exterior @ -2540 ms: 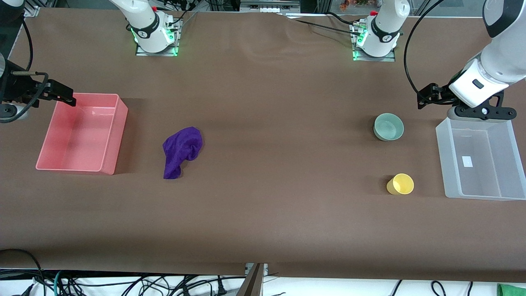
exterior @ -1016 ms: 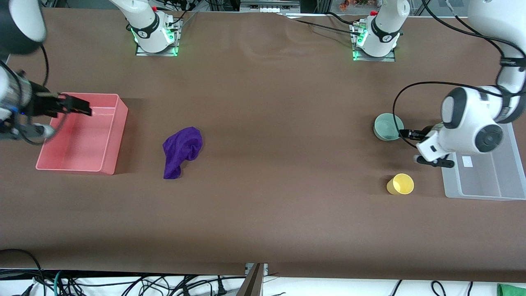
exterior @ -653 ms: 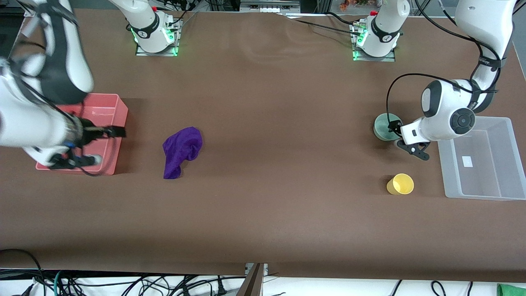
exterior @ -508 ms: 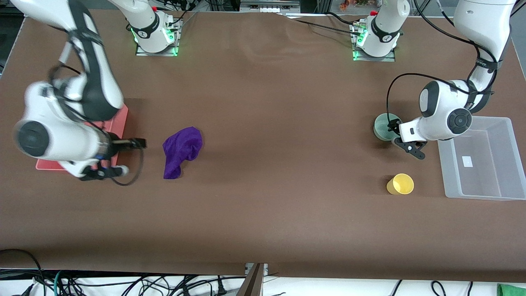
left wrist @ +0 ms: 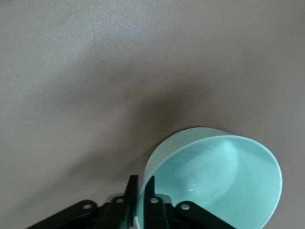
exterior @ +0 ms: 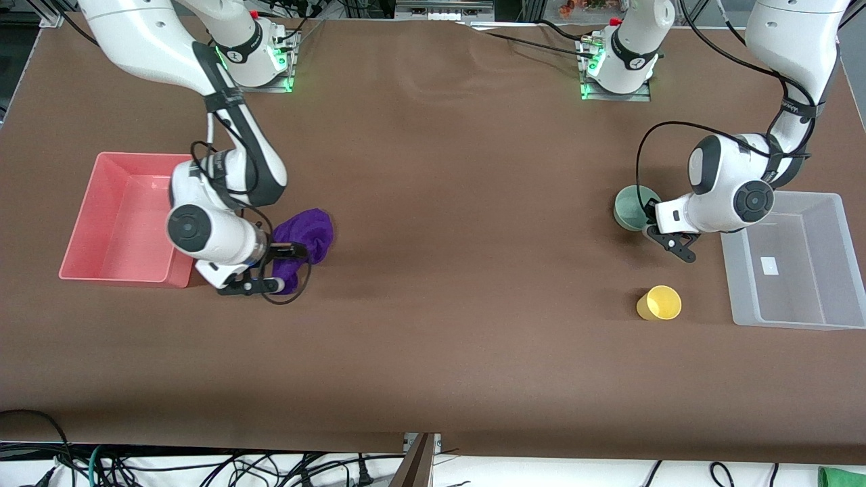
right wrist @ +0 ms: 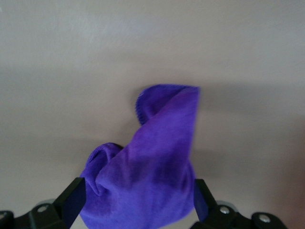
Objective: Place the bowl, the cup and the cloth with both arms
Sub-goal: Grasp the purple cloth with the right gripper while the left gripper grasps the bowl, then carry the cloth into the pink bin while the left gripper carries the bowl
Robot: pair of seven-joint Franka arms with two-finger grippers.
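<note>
Toward the right arm's end, pink bin point(exterior: 128, 277): open-topped, resting on the brown table point(exterior: 440, 270), nothing inside.
Right arm: reaching from its base, wrist low just beside the pink bin's wall on the cloth's side.
Right gripper point(exterior: 287, 267) point(right wrist: 137, 202): down at the cloth, fingers point(right wrist: 74, 202) spread wide apart, one on each flank of the fabric, not closed on it.
Cloth point(exterior: 312, 233) point(right wrist: 147, 176): deep purple, bunched and folded, lying on the table between the pink bin and the table's middle; the end farther from the front camera sitting between the right gripper's fingers, a folded peak rising clear of them in the right wrist view.
Bowl point(exterior: 629, 206) point(left wrist: 214, 181): pale mint green, toward the left arm's end, farther from the front camera than the cup; nothing inside.
Left gripper point(exterior: 651, 220) point(left wrist: 140, 191): at the bowl's rim on the clear bin's side, fingers point(left wrist: 131, 191) drawn close together, pinching the bowl's wall, one inside and one outside.
Cup point(exterior: 659, 302): yellow, alone on the table, well apart from both grippers, near the clear bin.
Clear bin point(exterior: 785, 323): translucent, at the left arm's end, beside bowl and cup, a small white label on its floor.
</note>
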